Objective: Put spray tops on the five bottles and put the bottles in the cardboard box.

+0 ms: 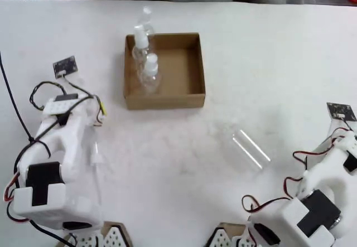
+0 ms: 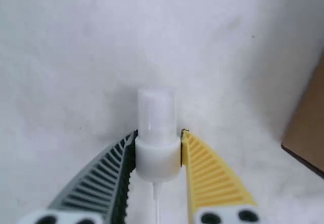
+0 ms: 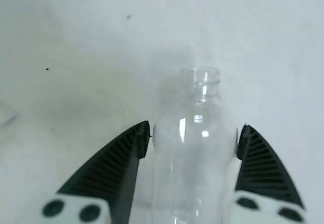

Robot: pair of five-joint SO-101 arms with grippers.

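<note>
My left gripper (image 2: 158, 138) is shut on a white spray top (image 2: 157, 133), its grey and yellow fingers pinching the collar, low over the table. Another spray top (image 1: 97, 159) lies beside the left arm in the high view. My right gripper (image 3: 192, 135) is shut on a clear bottle (image 3: 195, 148) whose open neck, without a top, points away from the wrist. The cardboard box (image 1: 192, 63) sits at the table's middle back with three topped bottles (image 1: 149, 71) inside. Another clear bottle (image 1: 251, 149) without a top lies on the table right of centre.
One topped bottle (image 1: 146, 18) stands in the back left corner of the box. A corner of the box (image 2: 309, 133) shows close by in the left wrist view. Small circuit boards (image 1: 64, 66) on cables lie near each arm. White tabletop stretches between the arms.
</note>
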